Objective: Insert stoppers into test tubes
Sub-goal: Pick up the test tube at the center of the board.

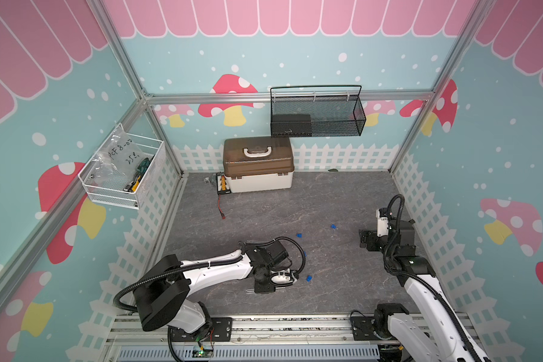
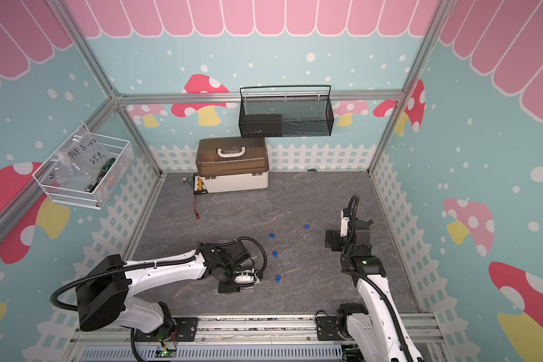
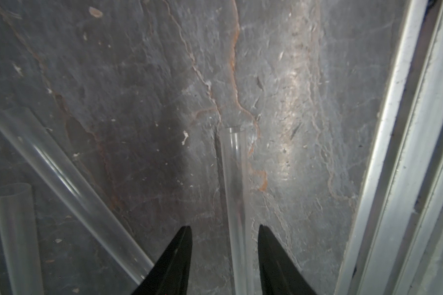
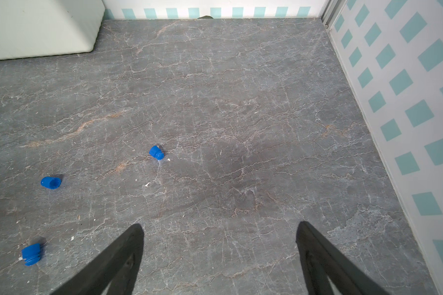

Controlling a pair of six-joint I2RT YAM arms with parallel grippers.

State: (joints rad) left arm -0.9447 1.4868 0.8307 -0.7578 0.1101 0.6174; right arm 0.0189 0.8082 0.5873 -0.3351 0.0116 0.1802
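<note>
Grey marbled desk (image 1: 295,203) inside mushroom-papered walls. The left end effector (image 3: 224,229) stands parted astride one clear test tube (image 3: 234,178), a gap showing on either side (not touching it); three more test tubes (image 3: 62,178) lie just beside, near the desk's front edge. The right end effector (image 4: 219,224) is released, wide over bare desk. Four blue stoppers (image 1: 304,254) lie scattered mid-desk, between the arms.

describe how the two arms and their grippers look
Both the left arm and right arm have white shells, black joints and black ribbed cable hoses. The left gripper and right gripper each end in two tapered, pointed black fingers.
</note>
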